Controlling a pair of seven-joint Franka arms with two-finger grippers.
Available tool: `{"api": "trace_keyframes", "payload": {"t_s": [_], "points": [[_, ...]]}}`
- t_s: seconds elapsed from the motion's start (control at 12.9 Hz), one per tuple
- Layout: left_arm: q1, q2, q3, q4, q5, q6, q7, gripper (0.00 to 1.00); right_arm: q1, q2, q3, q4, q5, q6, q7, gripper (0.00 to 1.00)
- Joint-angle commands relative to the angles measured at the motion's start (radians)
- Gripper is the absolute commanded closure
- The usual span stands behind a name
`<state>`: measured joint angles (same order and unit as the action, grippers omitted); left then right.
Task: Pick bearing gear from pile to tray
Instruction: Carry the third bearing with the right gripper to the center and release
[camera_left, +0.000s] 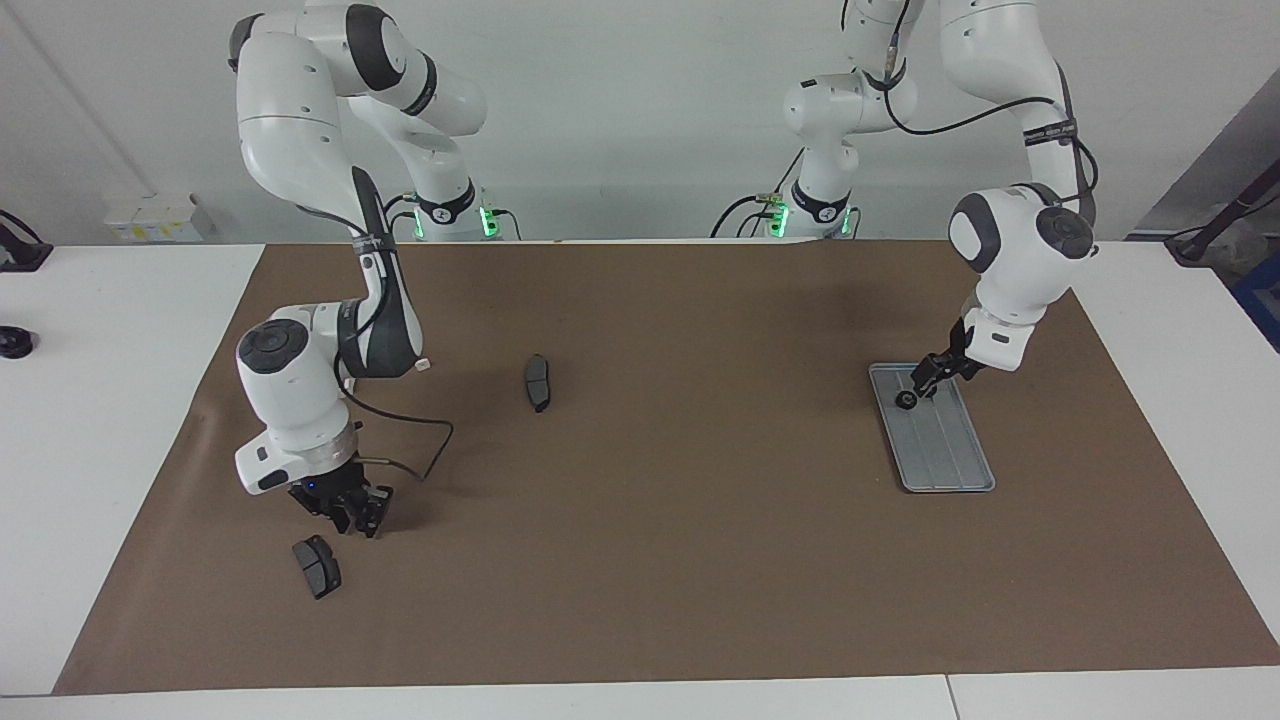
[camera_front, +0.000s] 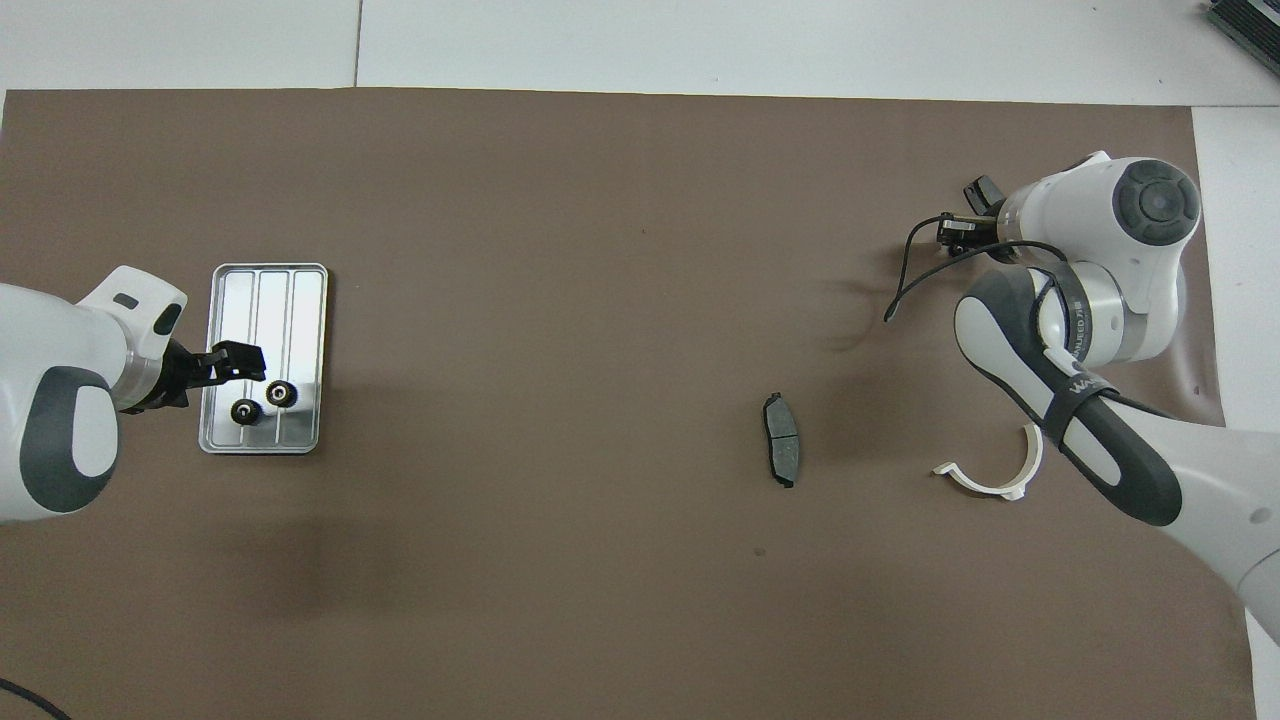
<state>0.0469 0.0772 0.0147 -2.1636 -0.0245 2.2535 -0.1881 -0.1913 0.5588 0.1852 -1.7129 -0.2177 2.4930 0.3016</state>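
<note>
Your left gripper (camera_front: 232, 368) hangs spread wide and empty over the tray (camera_front: 262, 285), where two gears (camera_front: 245, 411) lie side by side at its nearer end. One brake pad (camera_front: 781, 452) lies mid-mat. Your right gripper (camera_left: 358, 512) hovers beside another brake pad (camera_left: 317, 566); you cannot tell whether it holds anything, and no loose gear shows, so little seems left.

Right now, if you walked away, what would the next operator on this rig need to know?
Left gripper: open, over the tray, holding nothing.
Right gripper: low over the mat, beside the farther brake pad; can't tell whether it holds anything.
Done: first gear and second gear lie in the tray, at its end nearer the robots.
Left: no loose gear shows on the mat, only that pad, the nearer brake pad and a white curved part. Check the right gripper.
</note>
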Motion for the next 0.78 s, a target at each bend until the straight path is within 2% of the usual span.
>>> {"api": "trace_keyframes", "payload": {"t_s": [0.0,0.23,0.39,0.54,0.7], "points": [[-0.016,-0.01,-0.004,0.132,-0.012,-0.154,0.019,0.0,-0.007,0.003,0.01,-0.016,0.014,0.029,-0.018,0.58],[-0.061,-0.016,-0.002,0.229,-0.012,-0.261,0.01,0.0,-0.007,0.003,0.01,-0.017,0.014,0.029,-0.018,0.64],[-0.065,-0.019,-0.007,0.284,-0.009,-0.328,0.015,0.0,-0.007,0.003,0.01,-0.017,0.014,0.026,-0.018,0.76],[-0.073,-0.031,-0.021,0.333,-0.006,-0.388,0.021,0.0,0.006,0.003,0.01,-0.017,0.014,0.021,-0.018,0.82],[-0.088,-0.051,-0.036,0.343,-0.006,-0.408,0.021,0.0,0.044,-0.008,0.011,-0.016,0.012,0.015,-0.019,0.86]]}}
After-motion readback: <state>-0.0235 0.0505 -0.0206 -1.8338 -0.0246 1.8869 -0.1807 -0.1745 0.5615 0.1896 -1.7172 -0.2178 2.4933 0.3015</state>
